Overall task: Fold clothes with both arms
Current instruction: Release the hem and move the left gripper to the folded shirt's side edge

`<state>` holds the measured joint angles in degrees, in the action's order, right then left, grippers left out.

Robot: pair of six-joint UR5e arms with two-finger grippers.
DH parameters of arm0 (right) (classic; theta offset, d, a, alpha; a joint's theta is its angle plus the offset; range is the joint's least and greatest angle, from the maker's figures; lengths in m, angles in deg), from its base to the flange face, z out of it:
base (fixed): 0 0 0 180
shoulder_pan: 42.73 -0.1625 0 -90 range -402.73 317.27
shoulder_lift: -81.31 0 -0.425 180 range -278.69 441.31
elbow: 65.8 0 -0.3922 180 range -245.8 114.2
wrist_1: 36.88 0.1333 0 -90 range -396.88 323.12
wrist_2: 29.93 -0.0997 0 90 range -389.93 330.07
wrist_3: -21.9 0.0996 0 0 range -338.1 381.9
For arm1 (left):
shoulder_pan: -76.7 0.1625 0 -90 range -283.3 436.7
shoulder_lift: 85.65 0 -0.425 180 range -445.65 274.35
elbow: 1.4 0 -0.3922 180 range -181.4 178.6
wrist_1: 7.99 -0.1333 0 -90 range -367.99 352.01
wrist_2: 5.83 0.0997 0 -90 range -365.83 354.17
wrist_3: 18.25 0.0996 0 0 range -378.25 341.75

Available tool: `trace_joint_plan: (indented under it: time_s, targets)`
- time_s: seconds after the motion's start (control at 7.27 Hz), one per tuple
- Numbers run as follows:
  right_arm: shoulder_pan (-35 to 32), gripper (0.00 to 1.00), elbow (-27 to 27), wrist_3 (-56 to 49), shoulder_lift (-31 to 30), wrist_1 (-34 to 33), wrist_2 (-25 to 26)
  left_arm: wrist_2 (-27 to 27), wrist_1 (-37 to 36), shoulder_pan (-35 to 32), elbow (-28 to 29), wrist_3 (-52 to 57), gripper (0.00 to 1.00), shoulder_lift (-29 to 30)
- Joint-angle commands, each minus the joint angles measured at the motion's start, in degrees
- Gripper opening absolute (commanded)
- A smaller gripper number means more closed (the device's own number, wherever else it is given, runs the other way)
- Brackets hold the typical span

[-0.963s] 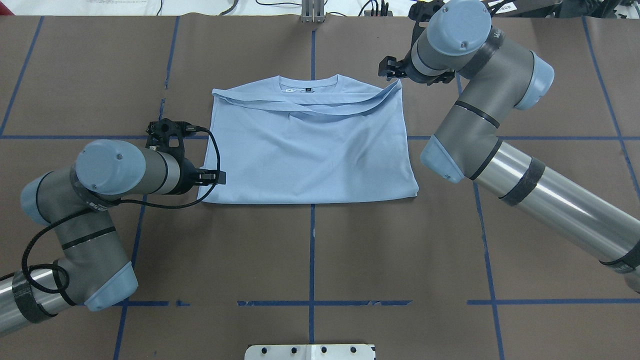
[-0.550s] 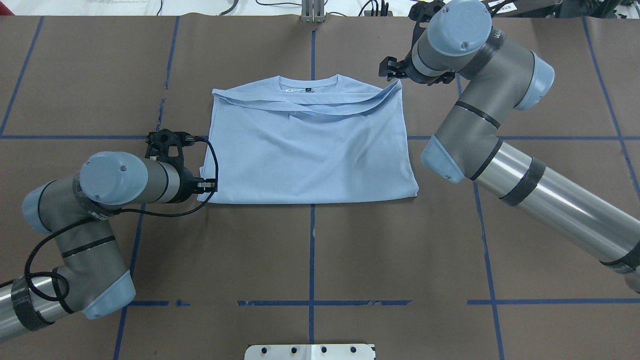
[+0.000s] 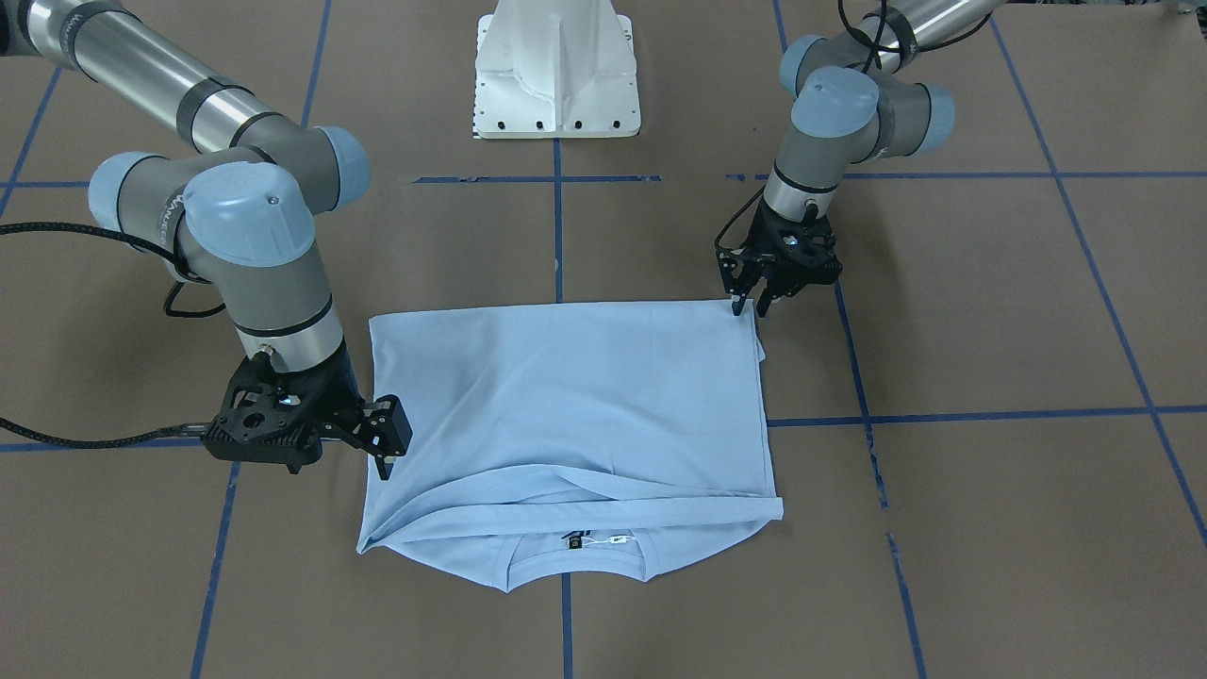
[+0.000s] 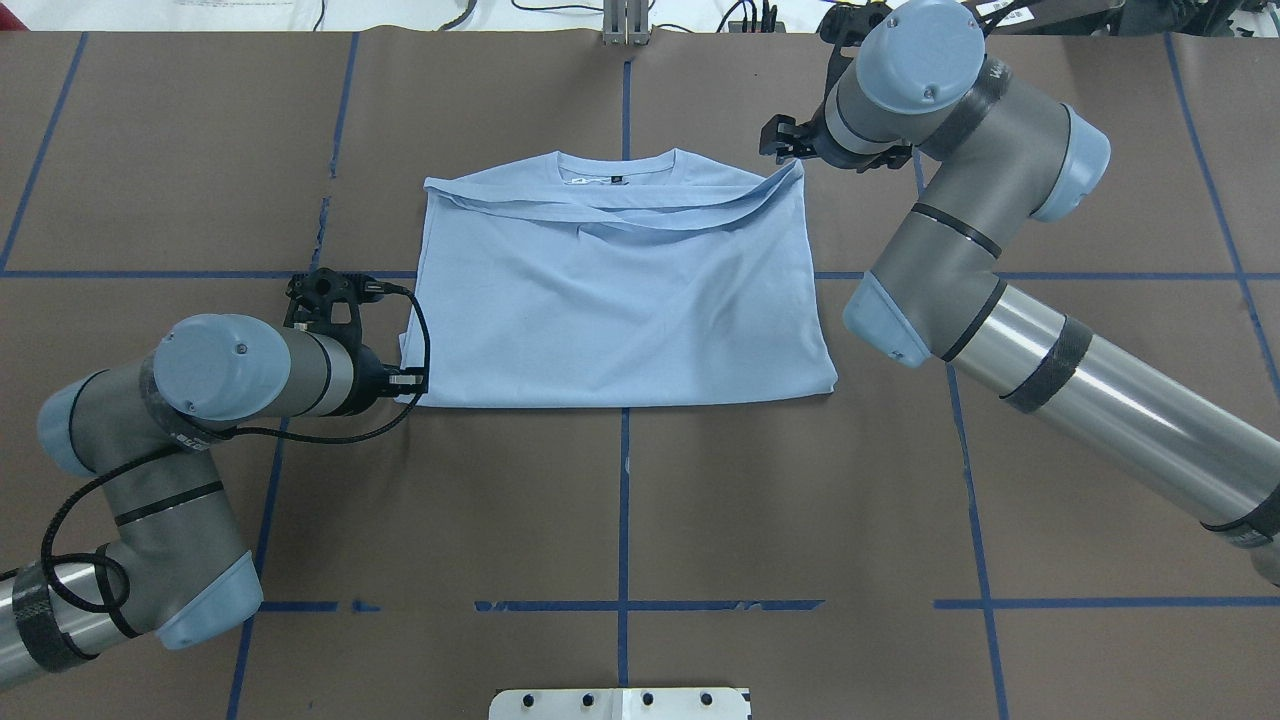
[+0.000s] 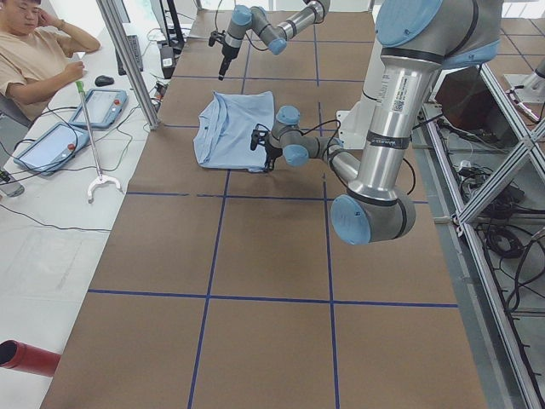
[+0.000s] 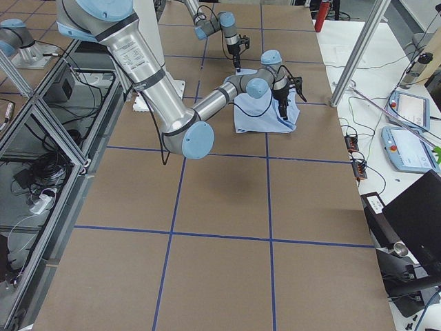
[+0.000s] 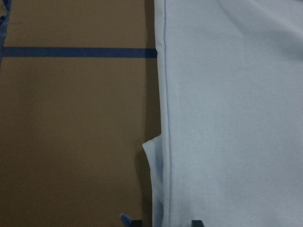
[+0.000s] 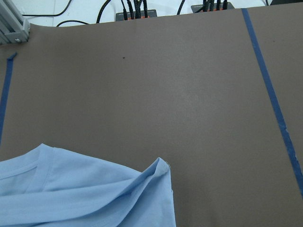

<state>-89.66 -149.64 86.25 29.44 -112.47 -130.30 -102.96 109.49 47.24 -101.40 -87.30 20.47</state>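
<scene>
The light blue T-shirt (image 4: 620, 300) lies flat on the brown table with both sleeves folded in and its collar (image 4: 617, 165) at the far side. The palm-tree print is hidden. My left gripper (image 4: 418, 380) is low at the shirt's near left corner. It is open, and the left wrist view (image 7: 165, 222) shows its fingertips on either side of the shirt's edge (image 7: 163, 142). In the front view it (image 3: 750, 307) stands at that corner. My right gripper (image 4: 768, 140) looks open and empty just above the far right shoulder corner (image 8: 158, 165), also seen in the front view (image 3: 385, 453).
The white pedestal base (image 3: 556, 75) stands at the table's near edge. Blue tape lines (image 4: 624, 500) cross the brown table. An operator (image 5: 34, 51) sits at a side table with tablets, beyond an aluminium post (image 5: 128, 60).
My left gripper has moved toward the robot along the shirt's left edge and now sits at its near left corner. The right arm has hardly moved.
</scene>
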Motion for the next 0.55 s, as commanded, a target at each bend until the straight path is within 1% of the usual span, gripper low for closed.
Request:
trace_joint_plan:
  time_s: [0.0,0.14,0.28,0.41]
  targets:
    - [0.0,1.0,0.0,-0.01,-0.16,0.0,0.0,0.0,0.04,1.41,-0.2,-0.04,0.32,-0.05]
    - [0.0,1.0,0.0,-0.01,-0.16,0.0,0.0,0.0,0.04,1.5,-0.2,-0.04,0.18,-0.05]
    - [0.0,1.0,0.0,-0.01,-0.16,0.0,0.0,0.09,-0.05,1.5,-0.29,-0.04,0.0,-0.05]
    - [0.0,1.0,0.0,-0.01,-0.16,0.0,0.09,0.0,-0.05,1.24,-1.07,0.14,0.0,-0.57]
